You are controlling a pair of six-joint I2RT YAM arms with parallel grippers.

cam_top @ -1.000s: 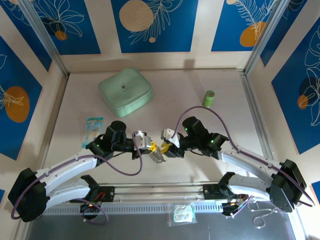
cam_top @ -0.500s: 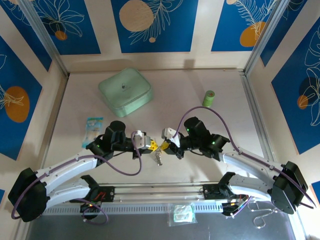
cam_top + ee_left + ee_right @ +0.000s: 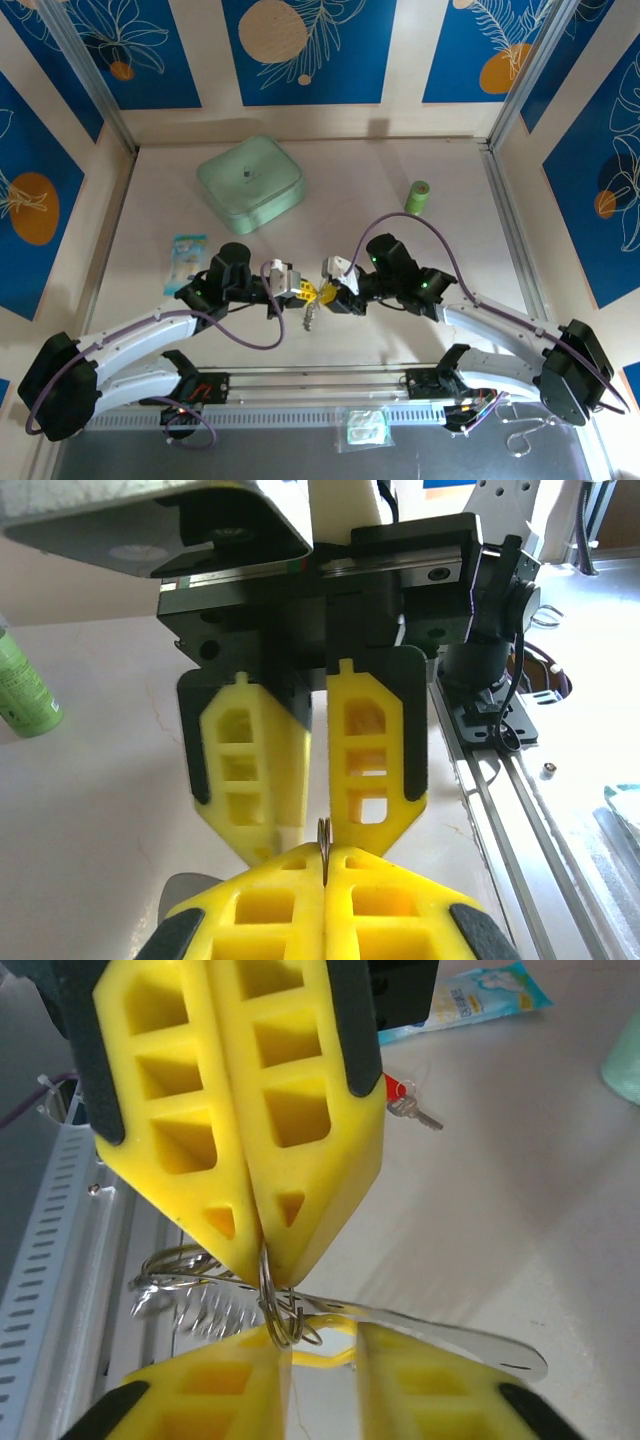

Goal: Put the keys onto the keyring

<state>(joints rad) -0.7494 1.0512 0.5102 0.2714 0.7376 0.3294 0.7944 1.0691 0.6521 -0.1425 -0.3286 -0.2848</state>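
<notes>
Right wrist: my right fingers (image 3: pixel 276 1380) are standing slightly apart at the yellow key (image 3: pixel 450 1340); hold, I cannot tell.
My left fingers (image 3: pixel 262 1245): clamping the keyring (image 3: pixel 275 1310).

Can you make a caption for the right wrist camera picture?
Left gripper pinches the keyring as a key meets it at the right gripper.

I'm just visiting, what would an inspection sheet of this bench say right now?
Surface: pale tabletop, no spills seen.
Job's things: silvery keyring with chain held up; yellow-headed key beside it; red-headed key lying on table.
Clutter: mint square lidded box, green roll, blue-white packet.
Grippers: left gripper shut on keyring; right gripper around yellow-headed key, grip unclear.
Cables: purple cables looping off both arms.
Surroundings: blue leaf-print wall panels.
</notes>
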